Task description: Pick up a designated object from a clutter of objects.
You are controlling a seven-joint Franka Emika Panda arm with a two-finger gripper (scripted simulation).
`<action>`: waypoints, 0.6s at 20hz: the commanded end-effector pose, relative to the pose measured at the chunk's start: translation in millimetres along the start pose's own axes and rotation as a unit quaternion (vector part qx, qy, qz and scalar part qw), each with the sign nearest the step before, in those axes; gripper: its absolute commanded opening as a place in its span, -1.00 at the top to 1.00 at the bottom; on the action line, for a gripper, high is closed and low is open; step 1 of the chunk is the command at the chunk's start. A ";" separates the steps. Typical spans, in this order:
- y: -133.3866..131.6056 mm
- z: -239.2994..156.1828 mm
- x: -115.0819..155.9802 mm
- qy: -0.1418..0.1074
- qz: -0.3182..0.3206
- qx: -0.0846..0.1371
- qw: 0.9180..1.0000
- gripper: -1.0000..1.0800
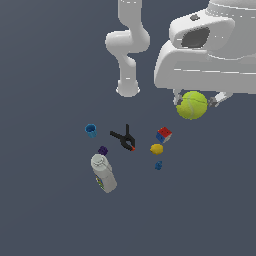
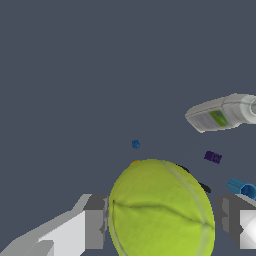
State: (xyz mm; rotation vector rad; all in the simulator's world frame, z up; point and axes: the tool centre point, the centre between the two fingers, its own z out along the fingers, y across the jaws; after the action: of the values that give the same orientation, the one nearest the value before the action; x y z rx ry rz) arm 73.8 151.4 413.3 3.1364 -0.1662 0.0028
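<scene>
Jaws grip the fuzzy yellow-green tennis ball [image 1: 192,105] across its middle, raised above the counter, at two o'clock from the small yellow lemon [image 1: 156,149]. Light, springy felt should hold without slipping.

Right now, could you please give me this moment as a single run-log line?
stage: ball lifted | gripper: shut on tennis ball | ball: clear of clutter | left on surface: blue cup, black clamp, cube, lemon, white bottle
</scene>
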 end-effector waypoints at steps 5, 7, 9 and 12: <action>-13.8 -21.8 3.9 -0.001 0.000 0.000 1.000 1.00; -16.2 -25.6 4.6 -0.001 0.000 0.000 1.000 1.00; -17.9 -27.8 5.5 -0.001 0.000 0.000 1.000 1.00; -19.3 -30.0 6.1 -0.001 0.000 0.000 1.000 1.00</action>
State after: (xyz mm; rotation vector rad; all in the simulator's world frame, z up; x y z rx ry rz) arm 81.3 169.3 441.1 3.1369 -0.1663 -0.0019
